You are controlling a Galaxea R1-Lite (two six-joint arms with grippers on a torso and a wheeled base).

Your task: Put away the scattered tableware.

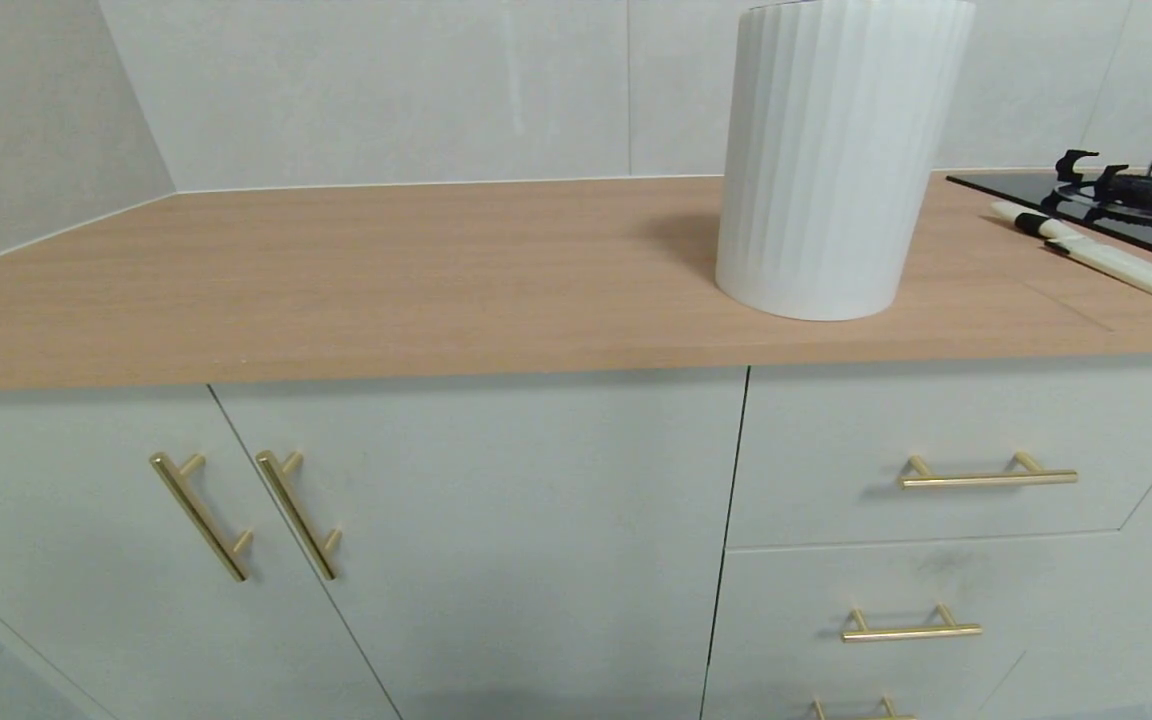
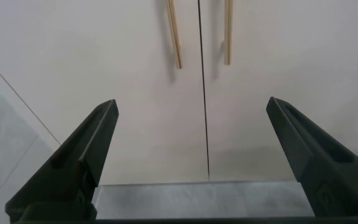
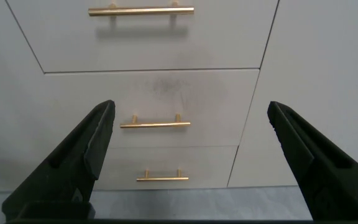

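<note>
A tall white ribbed container [image 1: 826,160] stands on the wooden countertop [image 1: 386,280], right of centre. A white knife with a black band [image 1: 1106,255] lies at the counter's far right, beside the black hob [image 1: 1126,205]. My left gripper [image 2: 191,112] is open, low in front of two closed cabinet doors with gold handles [image 2: 174,31]. My right gripper [image 3: 191,115] is open too, facing the drawer fronts with gold handles [image 3: 155,124]. Nothing is between either pair of fingers.
White cabinet doors [image 1: 236,520] sit under the counter on the left, a stack of drawers [image 1: 986,475] on the right. A tiled wall [image 1: 386,90] backs the counter and runs along its left side. Grey floor [image 2: 185,202] lies below.
</note>
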